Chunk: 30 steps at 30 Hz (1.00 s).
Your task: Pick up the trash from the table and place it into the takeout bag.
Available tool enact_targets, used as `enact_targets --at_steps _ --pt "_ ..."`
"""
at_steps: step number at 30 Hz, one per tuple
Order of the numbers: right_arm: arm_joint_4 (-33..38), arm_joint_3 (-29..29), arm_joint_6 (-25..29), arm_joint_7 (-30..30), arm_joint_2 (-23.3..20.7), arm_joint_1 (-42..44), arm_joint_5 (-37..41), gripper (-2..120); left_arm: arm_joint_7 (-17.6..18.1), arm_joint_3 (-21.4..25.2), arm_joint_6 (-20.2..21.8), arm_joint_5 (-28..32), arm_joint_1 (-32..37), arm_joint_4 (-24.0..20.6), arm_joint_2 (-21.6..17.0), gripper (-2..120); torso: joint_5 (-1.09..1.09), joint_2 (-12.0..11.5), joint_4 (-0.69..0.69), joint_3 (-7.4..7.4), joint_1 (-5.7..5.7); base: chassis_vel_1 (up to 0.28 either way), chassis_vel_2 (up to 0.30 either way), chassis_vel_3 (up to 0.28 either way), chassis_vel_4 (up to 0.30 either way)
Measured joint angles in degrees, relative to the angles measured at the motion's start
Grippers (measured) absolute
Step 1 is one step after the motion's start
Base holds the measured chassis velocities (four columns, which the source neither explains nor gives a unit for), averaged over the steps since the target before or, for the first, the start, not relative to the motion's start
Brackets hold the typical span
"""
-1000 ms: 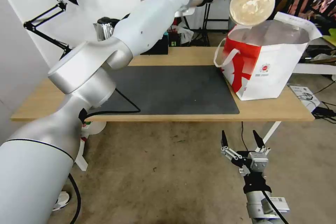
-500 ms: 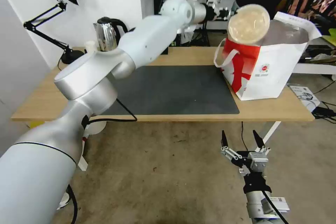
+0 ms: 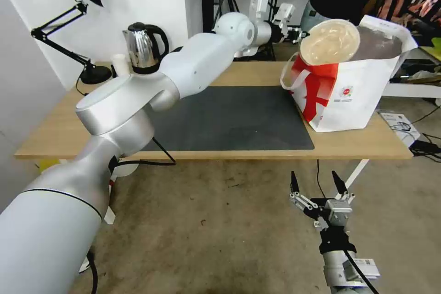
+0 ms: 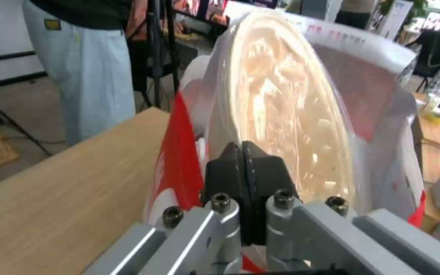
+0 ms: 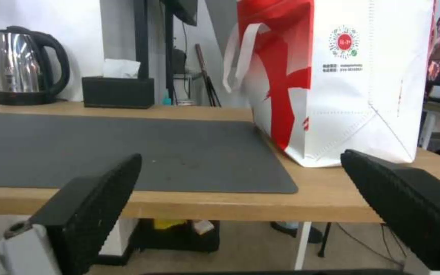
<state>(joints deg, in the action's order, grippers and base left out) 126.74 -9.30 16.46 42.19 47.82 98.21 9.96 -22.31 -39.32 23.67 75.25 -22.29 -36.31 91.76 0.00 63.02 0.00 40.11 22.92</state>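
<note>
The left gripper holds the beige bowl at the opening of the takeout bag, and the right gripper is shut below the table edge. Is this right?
Not quite. The right gripper is open, not shut: the head view shows its fingers spread apart below the table edge. The rest holds: the left gripper holds the beige bowl at the opening of the takeout bag.

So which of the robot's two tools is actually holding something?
The left tool, up at the takeout bag's mouth, pinching the beige bowl. The right tool hangs open below the table.
</note>
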Motion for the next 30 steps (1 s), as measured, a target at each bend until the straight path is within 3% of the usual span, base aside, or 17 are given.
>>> enact_targets --at_steps 4,9,17,20,30 --pt "0.0 0.0 0.0 0.0 0.0 0.0 0.0 100 -0.42 0.05 1.4 -0.57 -0.2 0.44 -0.02 4 0.01 0.0 0.0 0.0 0.0 0.0 0.0 0.0 0.0" --pt "0.0 0.0 0.0 0.0 0.0 0.0 0.0 100 -0.85 0.24 2.64 -0.72 -1.27 0.69 -0.04 26 0.0 0.0 0.0 0.0 0.0 0.0 0.0 0.0 0.0" --pt "0.0 0.0 0.0 0.0 0.0 0.0 0.0 100 -1.13 -0.31 3.08 -0.88 -1.74 0.85 -0.07 49 0.0 0.0 0.0 0.0 0.0 0.0 0.0 0.0 0.0" --pt "0.0 0.0 0.0 0.0 0.0 0.0 0.0 100 -1.11 -0.64 3.17 -0.9 -1.79 0.83 -0.08 66 0.0 0.0 0.0 0.0 0.0 0.0 0.0 0.0 0.0" --pt "0.0 0.0 0.0 0.0 0.0 0.0 0.0 100 -1.05 -1.2 3.82 -0.91 -2.12 0.93 -0.12 98 0.0 0.0 0.0 0.0 0.0 0.0 0.0 0.0 0.0"
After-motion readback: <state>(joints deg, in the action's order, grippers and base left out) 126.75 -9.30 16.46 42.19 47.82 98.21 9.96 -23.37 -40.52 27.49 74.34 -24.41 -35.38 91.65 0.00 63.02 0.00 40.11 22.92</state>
